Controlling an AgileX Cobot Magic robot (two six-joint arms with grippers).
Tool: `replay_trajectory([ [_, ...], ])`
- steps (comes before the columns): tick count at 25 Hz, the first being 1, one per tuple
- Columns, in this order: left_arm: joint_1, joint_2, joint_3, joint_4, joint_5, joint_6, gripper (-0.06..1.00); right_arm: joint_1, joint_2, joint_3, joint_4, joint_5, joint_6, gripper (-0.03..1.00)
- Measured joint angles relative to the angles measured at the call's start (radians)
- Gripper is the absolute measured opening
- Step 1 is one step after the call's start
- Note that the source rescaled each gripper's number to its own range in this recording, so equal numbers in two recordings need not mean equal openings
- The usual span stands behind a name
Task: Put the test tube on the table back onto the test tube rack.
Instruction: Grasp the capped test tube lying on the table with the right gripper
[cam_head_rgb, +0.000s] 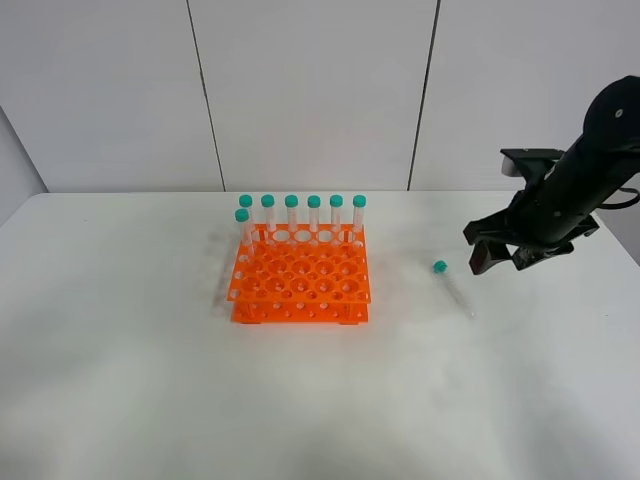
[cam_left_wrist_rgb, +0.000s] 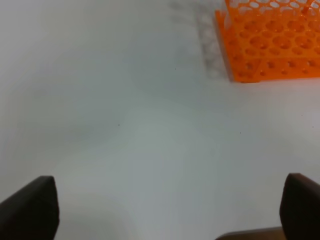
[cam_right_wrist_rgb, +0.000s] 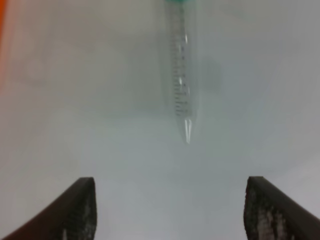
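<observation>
Hovering over the large white matte table (cam_left_wrist_rgb: 125, 125), my left gripper (cam_left_wrist_rgb: 170, 212) is spread wide and empty, near the bright orange square plastic rack (cam_head_rgb: 300, 280). Right of that rack, the slim clear teal-capped test tube (cam_head_rgb: 455, 290) lies flat on the table, just ahead of my right gripper (cam_right_wrist_rgb: 177, 215), fingers likewise released.

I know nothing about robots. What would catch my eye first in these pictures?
The bright orange rack stands out near the middle of the white table, with teal-capped standing tubes along its far edge. To its right, one loose tube lies flat on the table. The black right gripper hangs open just beyond it.
</observation>
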Motion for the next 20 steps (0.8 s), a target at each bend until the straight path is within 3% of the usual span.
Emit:
replay_trajectory([
  [20, 0.000, 0.000, 0.000, 0.000, 0.000, 0.000, 1.00, 0.000, 0.245, -0.001, -0.036, -0.149, -0.011, 0.60],
])
